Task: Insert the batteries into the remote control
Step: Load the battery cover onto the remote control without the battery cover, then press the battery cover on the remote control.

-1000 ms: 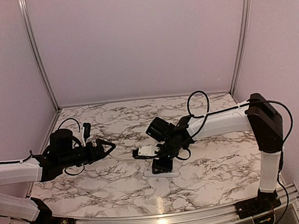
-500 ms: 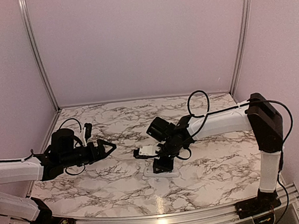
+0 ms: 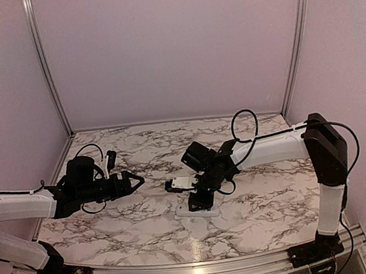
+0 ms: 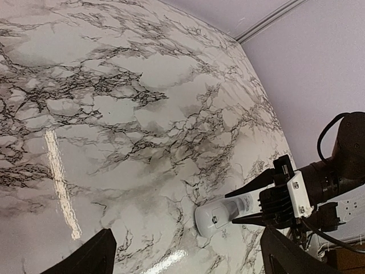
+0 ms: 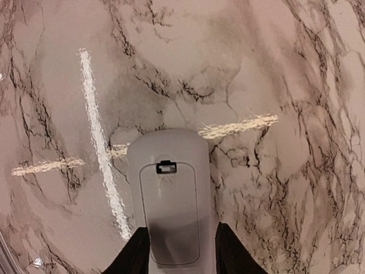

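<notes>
The remote control (image 5: 168, 188) lies on the marble table, plain white back up, with its battery cover closed. It also shows in the top view (image 3: 185, 211) and in the left wrist view (image 4: 223, 214). My right gripper (image 5: 181, 245) straddles it near one end, one finger (image 5: 137, 254) on each side; it also shows in the top view (image 3: 200, 204). My left gripper (image 3: 135, 178) is open and empty, held above the table to the left of the remote, pointing at it; its wide-apart fingers frame the left wrist view (image 4: 191, 254). The batteries are out of view.
The marble table (image 3: 262, 201) is boxed in by lilac walls at the back and sides with aluminium posts (image 3: 44, 66). A black cable loop (image 3: 244, 127) rises over my right arm.
My left gripper has edged slightly to the right, toward the remote. My right gripper has shifted only a little and stays on the remote.
</notes>
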Action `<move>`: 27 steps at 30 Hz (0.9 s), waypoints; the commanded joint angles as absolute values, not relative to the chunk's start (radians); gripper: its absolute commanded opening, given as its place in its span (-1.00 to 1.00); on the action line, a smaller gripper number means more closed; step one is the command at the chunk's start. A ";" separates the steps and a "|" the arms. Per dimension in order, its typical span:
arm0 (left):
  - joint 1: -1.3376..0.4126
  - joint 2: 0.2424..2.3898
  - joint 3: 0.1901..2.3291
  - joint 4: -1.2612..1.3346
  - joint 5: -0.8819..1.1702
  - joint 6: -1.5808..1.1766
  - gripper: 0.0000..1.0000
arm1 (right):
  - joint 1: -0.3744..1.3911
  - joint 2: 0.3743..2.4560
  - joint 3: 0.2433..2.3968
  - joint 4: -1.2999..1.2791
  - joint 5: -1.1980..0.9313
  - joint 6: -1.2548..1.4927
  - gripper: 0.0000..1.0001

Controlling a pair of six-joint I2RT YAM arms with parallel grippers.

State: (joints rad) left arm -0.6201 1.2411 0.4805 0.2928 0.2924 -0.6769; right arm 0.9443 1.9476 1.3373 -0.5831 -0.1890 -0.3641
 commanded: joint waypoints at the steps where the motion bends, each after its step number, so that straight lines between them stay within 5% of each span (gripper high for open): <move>1: -0.638 1.272 0.522 0.258 0.285 -0.628 0.84 | 0.924 1.855 1.319 -0.532 -0.231 -0.324 -0.21; 13: -0.777 1.427 0.644 0.168 0.185 -0.580 0.70 | 0.847 1.728 1.185 -0.350 -0.287 -0.130 -0.18; 20: -0.828 1.550 0.702 0.191 0.189 -0.617 0.33 | 0.823 1.718 1.093 -0.179 -0.464 0.026 -0.47; 27: -0.864 1.637 0.774 0.186 0.183 -0.623 0.18 | 0.822 1.775 1.077 -0.142 -0.507 0.065 -0.61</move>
